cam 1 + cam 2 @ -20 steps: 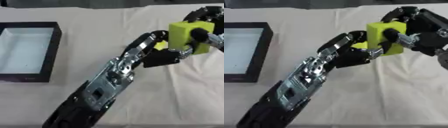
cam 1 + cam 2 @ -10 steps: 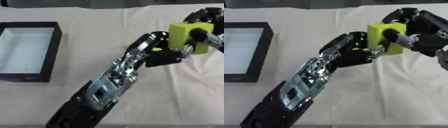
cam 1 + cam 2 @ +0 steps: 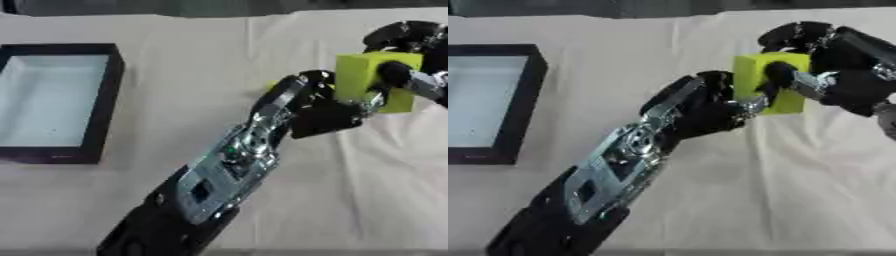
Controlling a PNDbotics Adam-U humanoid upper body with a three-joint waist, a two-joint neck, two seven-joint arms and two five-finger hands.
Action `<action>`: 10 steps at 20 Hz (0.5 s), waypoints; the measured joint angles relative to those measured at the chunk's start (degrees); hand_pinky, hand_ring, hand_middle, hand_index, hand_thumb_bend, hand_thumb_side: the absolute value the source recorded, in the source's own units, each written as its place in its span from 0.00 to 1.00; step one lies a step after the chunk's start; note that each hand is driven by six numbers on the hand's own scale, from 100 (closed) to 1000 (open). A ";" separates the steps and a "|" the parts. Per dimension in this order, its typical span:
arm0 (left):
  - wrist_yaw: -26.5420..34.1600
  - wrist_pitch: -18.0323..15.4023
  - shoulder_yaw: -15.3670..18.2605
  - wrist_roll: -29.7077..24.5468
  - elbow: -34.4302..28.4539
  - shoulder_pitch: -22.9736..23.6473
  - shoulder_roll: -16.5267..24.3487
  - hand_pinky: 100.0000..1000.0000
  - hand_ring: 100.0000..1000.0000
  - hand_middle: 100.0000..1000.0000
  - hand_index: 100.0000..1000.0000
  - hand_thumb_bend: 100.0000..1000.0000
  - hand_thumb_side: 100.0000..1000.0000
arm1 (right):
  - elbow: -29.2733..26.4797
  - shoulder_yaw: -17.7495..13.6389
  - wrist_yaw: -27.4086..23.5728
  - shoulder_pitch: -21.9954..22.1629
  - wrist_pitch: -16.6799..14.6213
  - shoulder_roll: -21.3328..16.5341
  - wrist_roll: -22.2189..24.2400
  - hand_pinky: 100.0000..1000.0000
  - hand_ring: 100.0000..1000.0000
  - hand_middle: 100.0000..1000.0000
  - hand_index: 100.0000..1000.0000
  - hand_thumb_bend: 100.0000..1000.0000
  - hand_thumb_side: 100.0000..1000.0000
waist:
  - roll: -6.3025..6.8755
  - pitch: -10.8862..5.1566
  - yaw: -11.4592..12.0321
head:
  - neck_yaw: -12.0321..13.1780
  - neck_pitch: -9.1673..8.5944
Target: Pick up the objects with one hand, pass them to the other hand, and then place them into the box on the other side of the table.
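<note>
Right eye view: the yellow-green block (image 3: 770, 83) is seen held above the bench (image 3: 737, 200), on its right half, between the two robot hands. The right robot hand (image 3: 833, 75) is curled round the block from the right and from above, with a finger lying across its front face. The left robot hand (image 3: 710, 107) is pressed up against the block's left and lower side, its fingers bent towards it; whether these fingers have actually closed on the block cannot be told, since the contact is hidden behind the hand itself. The step in hand is judged to be the pass from right to left, not yet finished, as the block is carried by the right robot hand.

The relation on which the coming move turns is this: the block lies immediately to the right of the left robot hand, touching it, while the box (image 3: 52, 100) lies well apart on the far left of the bench, open side up and showing a pale inside. The left arm is therefore the nearer one to the box. The block looks roughly cubic, so no long axis is made out.
</note>
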 measured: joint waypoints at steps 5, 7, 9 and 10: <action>1.38 -0.97 -0.67 1.31 0.43 0.32 0.00 0.53 0.59 0.26 0.31 0.00 0.45 | 0.10 -0.81 1.16 0.75 -0.10 -0.40 3.13 0.62 0.52 0.67 0.84 0.24 0.28 | 0.00 0.00 -0.05 | 0.02 -0.04; 1.79 -1.24 -0.86 1.49 0.58 0.33 0.00 0.52 0.58 0.26 0.31 0.00 0.45 | 0.10 -1.09 1.51 1.03 -0.18 -0.42 3.89 0.63 0.54 0.69 0.85 0.22 0.31 | 0.00 0.00 -0.08 | 0.02 -0.07; 1.86 -1.68 -0.94 1.88 0.63 0.39 0.00 0.51 0.58 0.26 0.31 0.00 0.45 | 0.10 -1.48 1.58 1.41 -0.32 -0.42 4.31 0.63 0.55 0.70 0.86 0.20 0.34 | 0.00 0.00 -0.14 | 0.01 -0.08; 1.86 -1.87 -0.94 2.09 0.71 0.41 0.00 0.51 0.58 0.26 0.32 0.00 0.44 | 0.10 -1.66 1.58 1.63 -0.32 -0.42 4.48 0.63 0.56 0.71 0.87 0.20 0.36 | 0.00 0.00 -0.20 | 0.01 -0.09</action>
